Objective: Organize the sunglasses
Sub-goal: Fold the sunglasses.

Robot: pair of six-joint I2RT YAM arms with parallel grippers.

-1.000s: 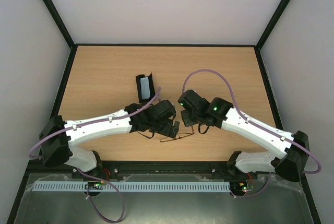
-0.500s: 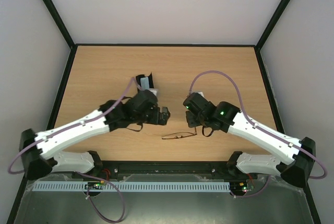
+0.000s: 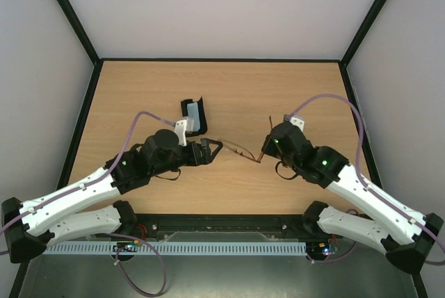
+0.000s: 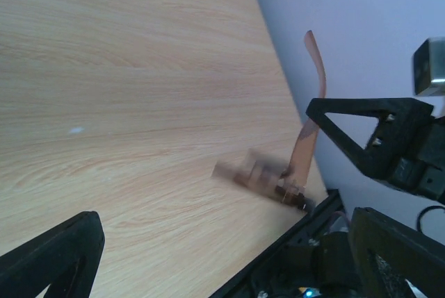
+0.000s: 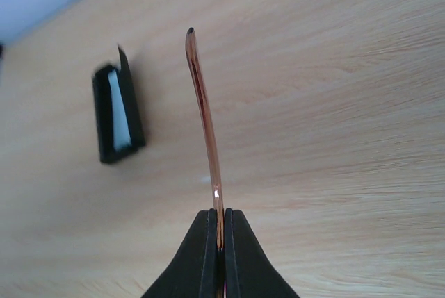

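sunglasses: thin dark-brown-framed sunglasses [image 3: 240, 150] with slender temples and clear-looking lenses, held up between the two grippers over the near middle of the light wooden table [image 3: 139, 89]. Can't tell whether the front touches the wood.
right gripper: black two-finger right gripper [image 5: 219, 216] is pinched fully closed on one temple arm [image 5: 206, 124], about mid-length. The curved tip sticks out free past the fingers.
left gripper: black two-finger left gripper [image 3: 211, 151] is spread wide with nothing in it, just beside the lens end of the frame.
case: black oblong hinged case [image 3: 193, 116] lies open on the table beyond the left gripper, pale blue cloth [image 5: 117, 110] inside, apart from the glasses.
handling: looks very light, thin and springy. The temple will likely flex and the hinge swing, so the front can twist under a one-temple pinch.
fragility: hinge and lenses are the weak points. The smooth temple may slide between the pads.
where to grip: probably the front frame at the bridge or rim edge, off the lens faces, with a light squeeze.
risk: a hard clamp, or the arms pulling apart, could bend the temple.
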